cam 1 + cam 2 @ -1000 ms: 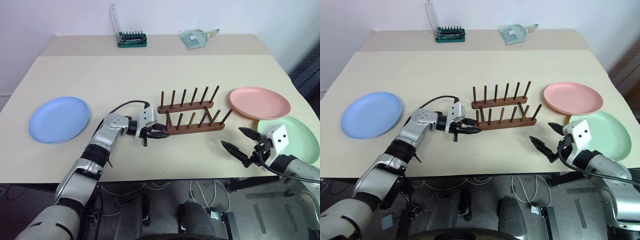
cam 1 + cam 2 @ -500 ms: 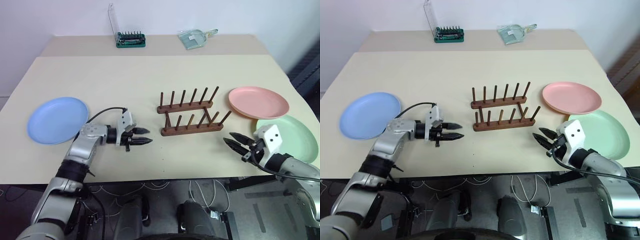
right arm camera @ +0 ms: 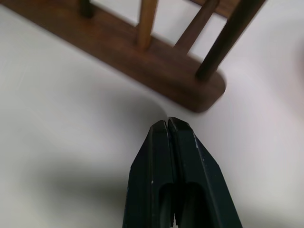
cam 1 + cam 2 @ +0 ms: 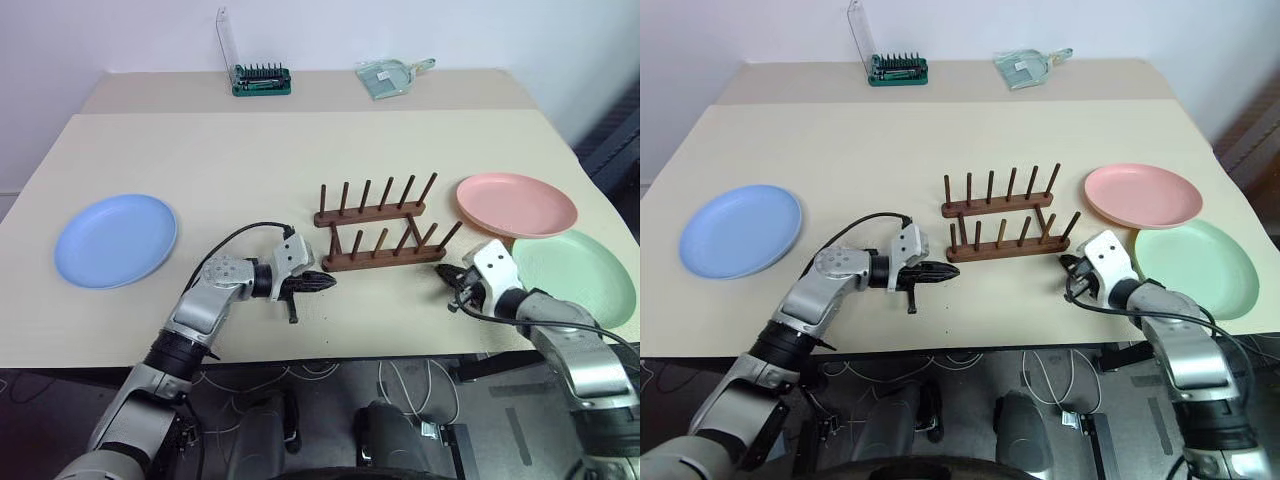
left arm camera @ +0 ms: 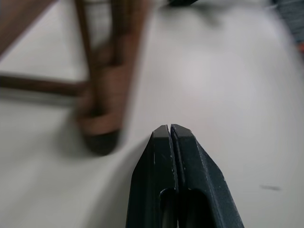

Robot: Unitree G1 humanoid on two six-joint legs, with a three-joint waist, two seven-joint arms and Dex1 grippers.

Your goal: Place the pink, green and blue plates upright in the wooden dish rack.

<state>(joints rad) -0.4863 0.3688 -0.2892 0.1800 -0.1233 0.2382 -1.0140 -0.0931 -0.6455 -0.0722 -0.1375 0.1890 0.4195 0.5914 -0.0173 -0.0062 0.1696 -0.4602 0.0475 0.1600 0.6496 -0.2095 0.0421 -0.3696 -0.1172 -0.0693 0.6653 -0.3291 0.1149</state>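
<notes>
The wooden dish rack (image 4: 380,235) stands empty at mid-table. The pink plate (image 4: 517,204) lies flat to its right, the green plate (image 4: 575,277) just in front of that, and the blue plate (image 4: 116,239) far off on the left. My left gripper (image 4: 325,281) is shut on nothing, its tip low over the table just off the rack's near-left end (image 5: 102,128). My right gripper (image 4: 443,272) is also shut and empty, pointing at the rack's near-right end (image 3: 204,90), between the rack and the green plate.
A green tool case (image 4: 263,78) with a clear lid and a clear dustpan (image 4: 390,77) sit at the back of the beige table (image 4: 200,150). The table's front edge runs nearer to me than both grippers.
Both grippers have shut. The left one swung away to the left, then came back to the rack's left end. The right one moved in from near the green plate to the rack's right end.
</notes>
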